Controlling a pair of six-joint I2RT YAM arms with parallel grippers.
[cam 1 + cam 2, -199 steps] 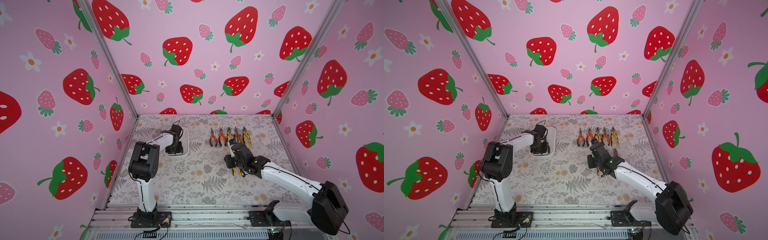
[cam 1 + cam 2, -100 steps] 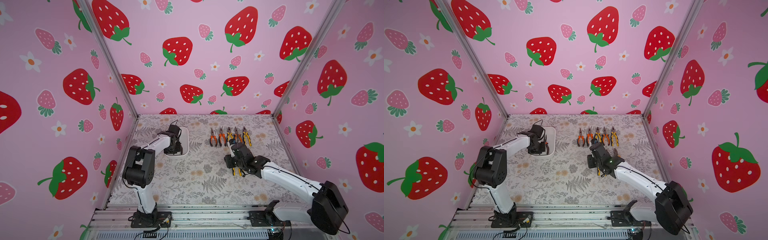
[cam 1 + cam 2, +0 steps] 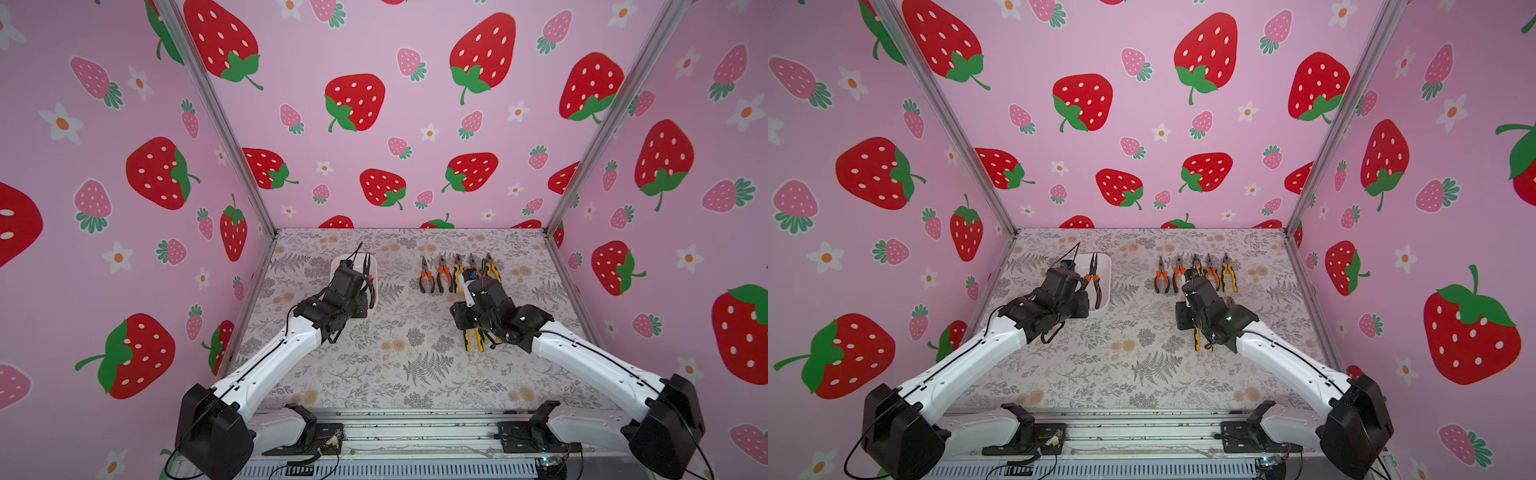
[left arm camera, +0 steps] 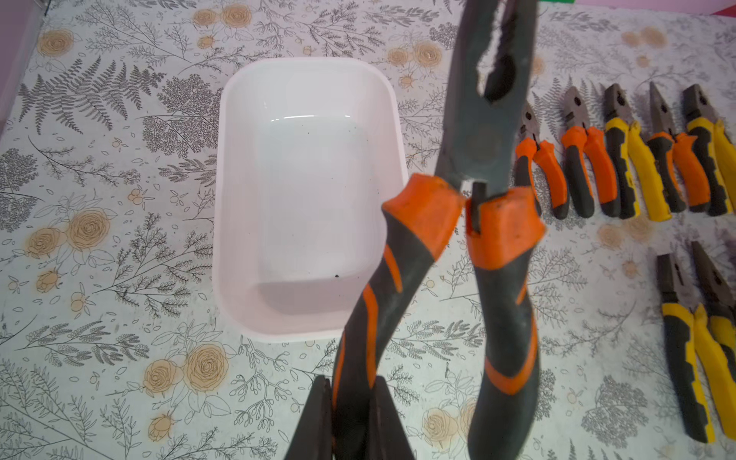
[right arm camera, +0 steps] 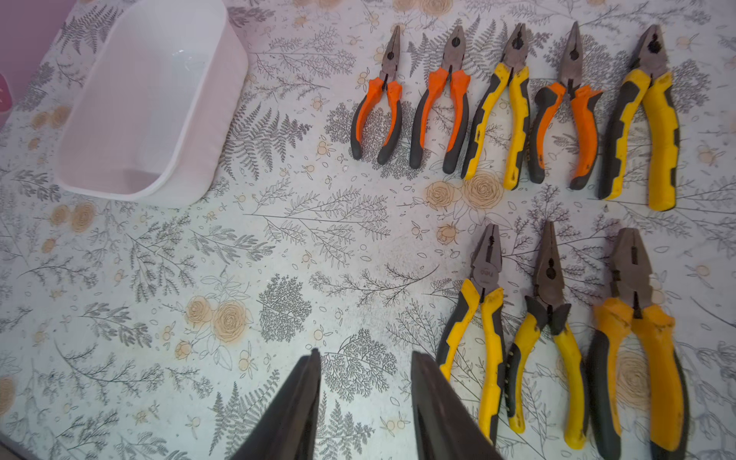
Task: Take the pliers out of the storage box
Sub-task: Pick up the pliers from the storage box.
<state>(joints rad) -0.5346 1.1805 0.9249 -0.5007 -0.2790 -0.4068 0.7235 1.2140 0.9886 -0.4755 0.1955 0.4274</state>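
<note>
1. Step in hand: the last removal. The left gripper [image 4: 352, 394] is clamped tight on one handle of the long-nosed pliers [image 4: 478, 159], a dark steel tool with orange-and-black handles. It holds them raised, nose pointing away from the wrist, above the shallow white plastic storage box [image 4: 310, 191], whose floor lies bare.
2. Already out: a row of five pliers [image 5: 513, 107] and, nearer the robot, a row of three pliers [image 5: 553, 302], all flat on the fern-and-rose printed tabletop [image 5: 239, 278], well apart from the box.
3. The right gripper [image 5: 365, 355] hovers just beside the row of three, fingers partly spread and empty.
4. Next move, as judged: carry the held tool across to the right gripper, let that close on it, then release the left. Only one handle is gripped, so the tool may pivot; slow travel is advisable.
5. Change: a second ago the left gripper was down in the box with wider fingers. It has since closed and drawn back, lifting the tool. The right arm has risen slightly.
</note>
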